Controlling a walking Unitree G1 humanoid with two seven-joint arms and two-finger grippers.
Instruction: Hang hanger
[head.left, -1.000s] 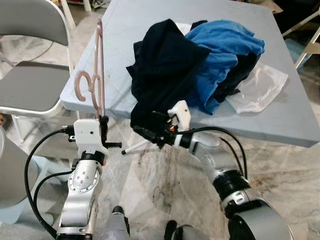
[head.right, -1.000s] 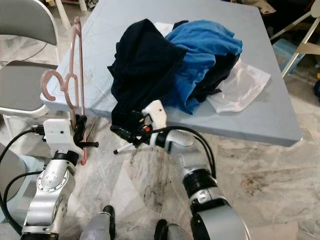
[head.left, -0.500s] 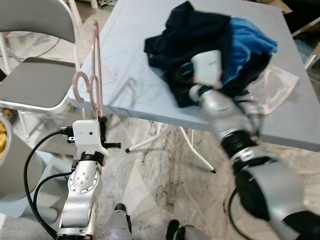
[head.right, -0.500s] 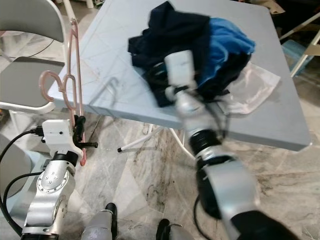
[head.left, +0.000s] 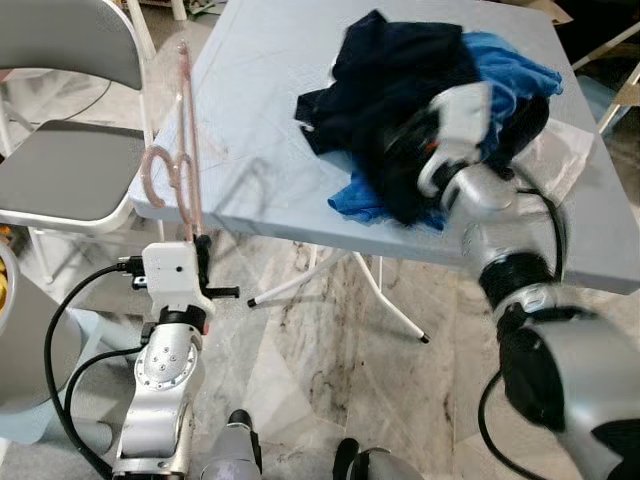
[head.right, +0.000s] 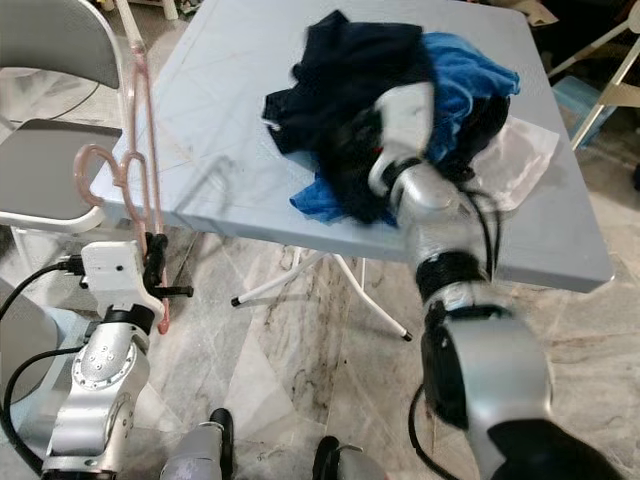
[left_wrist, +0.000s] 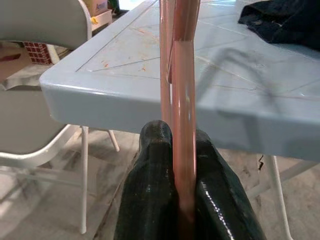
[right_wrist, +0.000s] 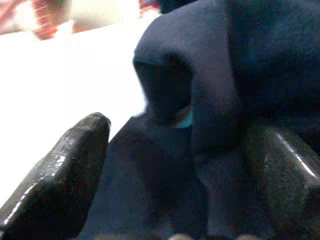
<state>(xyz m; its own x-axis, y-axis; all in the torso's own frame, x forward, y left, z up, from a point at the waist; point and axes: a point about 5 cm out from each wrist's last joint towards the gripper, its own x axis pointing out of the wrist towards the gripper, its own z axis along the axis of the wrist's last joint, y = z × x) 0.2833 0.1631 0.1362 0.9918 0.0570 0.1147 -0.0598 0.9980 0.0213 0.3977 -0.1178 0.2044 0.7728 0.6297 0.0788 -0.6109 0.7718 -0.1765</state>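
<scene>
Hanger: pink, held upright beside the table's near-left corner, hook curling toward the chair.
Left claw: clenched on the hanger's lower bar, both black fingers pressed against it.
Right claw: fingers spread wide, dark navy cloth bunched between them; whether it pinches the cloth cannot be told.
Clothes pile: dark navy and blue garments heaped on the table, a white piece beside them.
Table: pale blue, square.
Chair: grey folding seat, left of the table.
</scene>
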